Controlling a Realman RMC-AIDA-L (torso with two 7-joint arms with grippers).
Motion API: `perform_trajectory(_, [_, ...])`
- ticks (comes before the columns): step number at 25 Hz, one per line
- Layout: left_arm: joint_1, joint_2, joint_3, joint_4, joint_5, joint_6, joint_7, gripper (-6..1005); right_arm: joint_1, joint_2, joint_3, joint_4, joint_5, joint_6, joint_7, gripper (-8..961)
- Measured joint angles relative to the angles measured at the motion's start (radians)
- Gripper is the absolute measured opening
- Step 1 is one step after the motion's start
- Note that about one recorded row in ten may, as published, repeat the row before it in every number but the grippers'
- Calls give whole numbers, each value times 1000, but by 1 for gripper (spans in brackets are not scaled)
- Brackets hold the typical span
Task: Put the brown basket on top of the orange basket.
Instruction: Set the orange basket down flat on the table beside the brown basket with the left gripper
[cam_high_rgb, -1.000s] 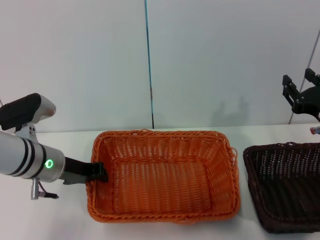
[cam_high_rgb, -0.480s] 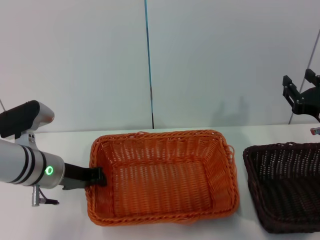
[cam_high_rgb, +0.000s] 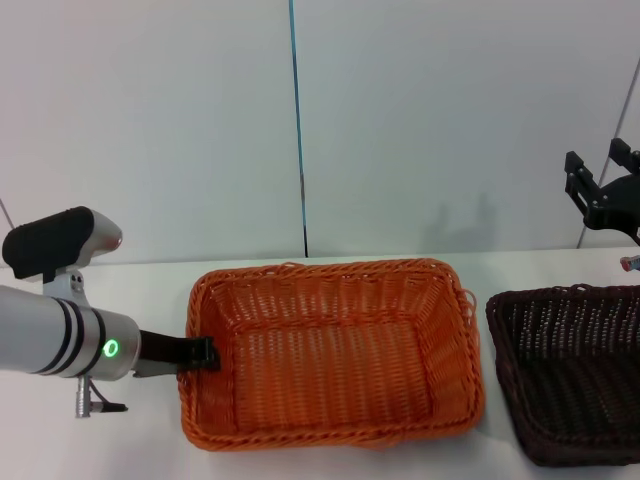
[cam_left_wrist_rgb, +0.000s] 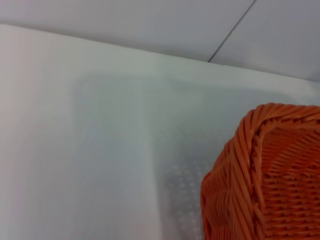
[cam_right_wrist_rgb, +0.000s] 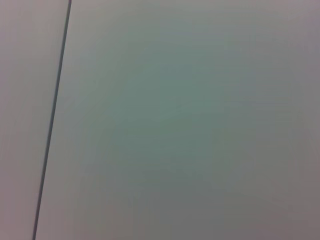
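Observation:
The orange basket (cam_high_rgb: 330, 350) sits mid-table in the head view. My left gripper (cam_high_rgb: 200, 353) is at its left rim and is shut on that rim. A corner of the orange basket also shows in the left wrist view (cam_left_wrist_rgb: 265, 175). The brown basket (cam_high_rgb: 570, 370) stands on the table to the right of the orange one, partly cut off by the picture's edge. My right gripper (cam_high_rgb: 603, 170) hangs raised above the brown basket's far side, open and empty. The right wrist view shows only the wall.
The white table (cam_high_rgb: 140, 290) carries both baskets, with a narrow gap between them. A grey wall with a dark vertical seam (cam_high_rgb: 298, 130) stands right behind the table.
My left gripper and the orange basket shifted slightly left, then back to the right by a small amount. The right arm and the brown basket have not moved.

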Motion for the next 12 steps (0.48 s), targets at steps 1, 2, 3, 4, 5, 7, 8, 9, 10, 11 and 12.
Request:
perform_trajectory(1, [0,0,0,0,0,0,0,136,0,0,0,0,0,0,0,500])
perform_trajectory(2, [0,-1,0,0,0,4,4,135,0,0,0,-1,0,0,0,500])
perform_trajectory(3, [0,-2,0,1,0,9,7,135,0,0,0,-2,0,0,0,500])
perform_trajectory(4, [1,-3,0,1,0,13,7,134,0,0,0,-3,0,1,0,500])
perform_trajectory(5, [2,-3,1,2,0,17,7,134,0,1,0,-4,0,1,0,500])
perform_trajectory(7, [4,-4,1,3,0,21,7,133,0,1,0,-5,0,1,-2,499])
perform_trajectory(8, [5,-4,1,3,1,22,7,132,0,1,0,-5,0,2,-5,499])
perform_trajectory(9, [6,-4,1,3,3,24,7,132,0,1,0,-5,0,2,-8,499])
perform_trajectory(10, [7,-4,2,3,4,24,7,131,0,1,0,-6,0,2,-11,499])
perform_trajectory(11, [8,-4,3,4,5,25,7,131,1,1,-1,-6,0,2,-12,499])
perform_trajectory(12, [9,-5,4,4,6,25,8,131,2,1,-1,-6,0,2,-13,499])
